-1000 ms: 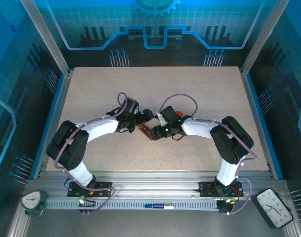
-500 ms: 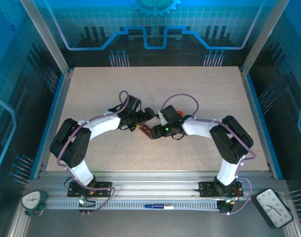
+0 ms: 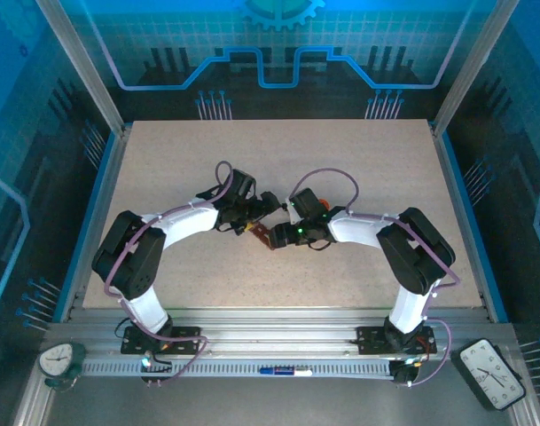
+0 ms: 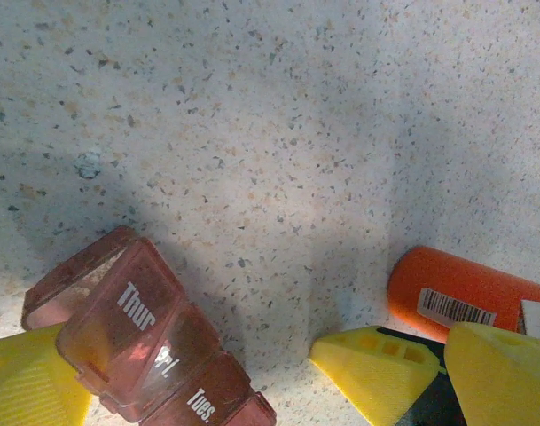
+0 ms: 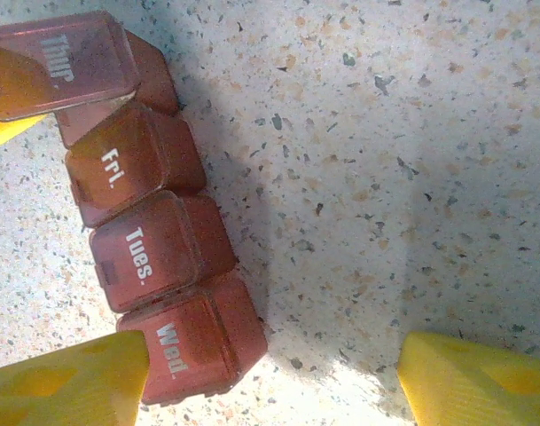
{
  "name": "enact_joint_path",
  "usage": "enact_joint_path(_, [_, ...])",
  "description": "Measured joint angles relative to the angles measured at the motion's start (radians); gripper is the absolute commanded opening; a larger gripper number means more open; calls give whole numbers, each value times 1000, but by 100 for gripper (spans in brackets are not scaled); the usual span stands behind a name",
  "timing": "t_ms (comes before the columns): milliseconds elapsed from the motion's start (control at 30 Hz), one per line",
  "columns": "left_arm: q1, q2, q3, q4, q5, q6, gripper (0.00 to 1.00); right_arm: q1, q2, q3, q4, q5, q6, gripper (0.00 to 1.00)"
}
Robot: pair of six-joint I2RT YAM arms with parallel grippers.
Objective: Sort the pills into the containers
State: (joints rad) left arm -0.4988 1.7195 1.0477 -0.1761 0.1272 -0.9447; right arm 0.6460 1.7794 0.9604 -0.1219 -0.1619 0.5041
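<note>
Meeting near the centre of the speckled table [image 3: 163, 160], the left gripper [image 4: 256, 355] stands spread wide, and the right gripper [image 5: 274, 355] is spread too. In the left wrist view an orange bottle [image 4: 465, 297] lies at 3 o'clock of the containers [image 5: 150, 222], which sit just beside the right gripper's 7 o'clock finger.

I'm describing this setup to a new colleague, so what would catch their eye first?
The reddish-brown strip of containers at the middle of the table, marked Thur, Fri, Tues and Wed, with the Thur lid lifted. Close by, an orange bottle with a barcode label lies on its side.
</note>
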Motion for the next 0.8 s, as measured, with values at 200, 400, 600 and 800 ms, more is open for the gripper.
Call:
enact_joint_path(200, [-6, 0, 0, 17, 0, 0, 99, -11, -15, -18, 23, -30, 13, 80])
enact_joint_path(400, [-13, 0, 0, 64, 1, 0, 99, -24, -56, -29, 29, -50, 22, 82])
enact_joint_path(600, [-17, -2, 11, 112, 2, 0, 99, -26, -126, -45, 27, -82, 43, 84])
enact_joint_path(800, [-19, -2, 13, 130, 2, 0, 99, -26, -200, -84, 47, -93, 79, 86])
